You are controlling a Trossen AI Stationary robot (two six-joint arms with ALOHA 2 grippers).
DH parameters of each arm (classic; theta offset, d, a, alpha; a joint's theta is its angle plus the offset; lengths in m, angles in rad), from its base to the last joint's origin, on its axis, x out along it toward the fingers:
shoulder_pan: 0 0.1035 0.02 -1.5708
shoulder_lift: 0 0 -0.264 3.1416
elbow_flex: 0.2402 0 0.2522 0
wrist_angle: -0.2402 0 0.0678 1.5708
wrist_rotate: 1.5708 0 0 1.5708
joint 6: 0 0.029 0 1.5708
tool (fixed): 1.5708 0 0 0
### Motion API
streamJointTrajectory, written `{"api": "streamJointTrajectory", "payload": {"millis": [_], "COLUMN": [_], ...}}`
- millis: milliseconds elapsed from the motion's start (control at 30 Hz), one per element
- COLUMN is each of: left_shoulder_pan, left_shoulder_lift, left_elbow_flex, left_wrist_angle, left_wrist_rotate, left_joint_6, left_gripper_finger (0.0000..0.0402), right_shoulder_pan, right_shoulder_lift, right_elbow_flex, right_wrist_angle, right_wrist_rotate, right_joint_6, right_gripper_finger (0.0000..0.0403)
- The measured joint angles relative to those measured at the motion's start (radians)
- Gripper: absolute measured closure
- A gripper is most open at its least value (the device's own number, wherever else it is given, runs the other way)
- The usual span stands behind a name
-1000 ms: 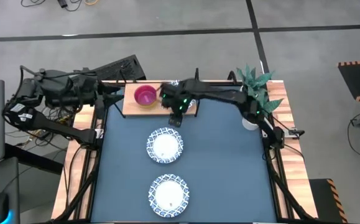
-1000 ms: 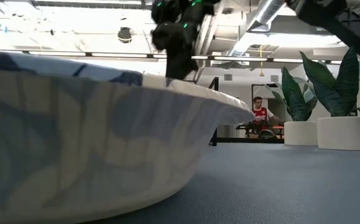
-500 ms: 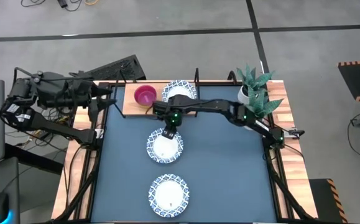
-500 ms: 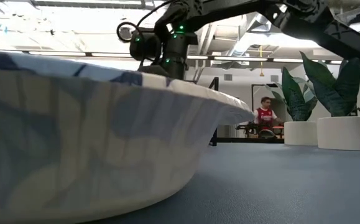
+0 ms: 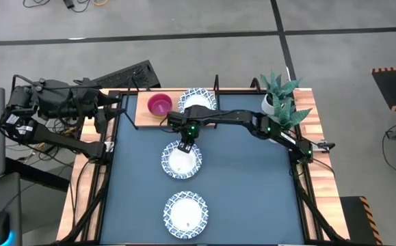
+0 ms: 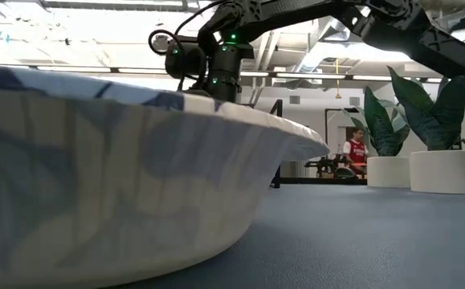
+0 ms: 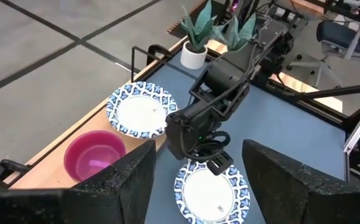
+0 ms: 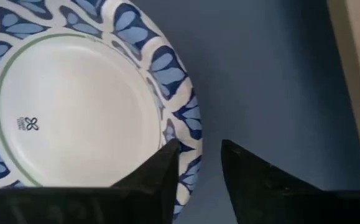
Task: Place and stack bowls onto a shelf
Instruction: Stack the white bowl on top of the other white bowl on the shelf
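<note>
A light wooden shelf [image 5: 143, 115] stands at the table's far edge. On it sit a magenta bowl [image 5: 159, 104] and a white bowl with a blue patterned rim [image 5: 198, 100]. Two more white bowls with blue rims rest on the blue table, one in the middle [image 5: 181, 161] and one near the front edge [image 5: 185, 213]. My right gripper [image 5: 186, 145] is open, low over the middle bowl's far rim [image 8: 189, 149]; one finger stands over the bowl's inside, the other outside it. My left gripper [image 5: 110, 102] is open and empty beyond the table's far left corner.
A plant in a white pot [image 5: 273, 101] stands at the table's far right corner. The shelf's black posts [image 5: 216, 82] rise behind the board. A keyboard [image 5: 133, 75] lies beyond the far edge. In the low view the near bowl [image 6: 95, 185] fills the foreground.
My right gripper has gone from the shelf toward the table's near edge and down to the middle bowl's far rim, uncovering the white bowl on the shelf. It has kept almost still there for the last half second. My left arm has drawn back a little toward the left.
</note>
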Motion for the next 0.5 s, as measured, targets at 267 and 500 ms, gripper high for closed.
{"api": "streamJointTrajectory", "payload": {"millis": [267,500], "left_shoulder_pan": [0.000,0.000], "left_shoulder_lift": [0.001,0.001], "left_elbow_flex": [0.000,0.000], "left_wrist_angle": [0.000,0.000], "left_wrist_rotate": [-0.009,-0.013], "left_joint_6": [-0.002,-0.003], "left_gripper_finger": [0.0177,0.0177], "right_shoulder_pan": [0.001,0.000], "right_shoulder_lift": [0.000,-0.005], "right_elbow_flex": [0.000,0.000], "right_wrist_angle": [0.000,-0.018], "right_wrist_rotate": [0.001,0.022], "right_joint_6": [-0.016,-0.016], "right_gripper_finger": [0.0377,0.0383]}}
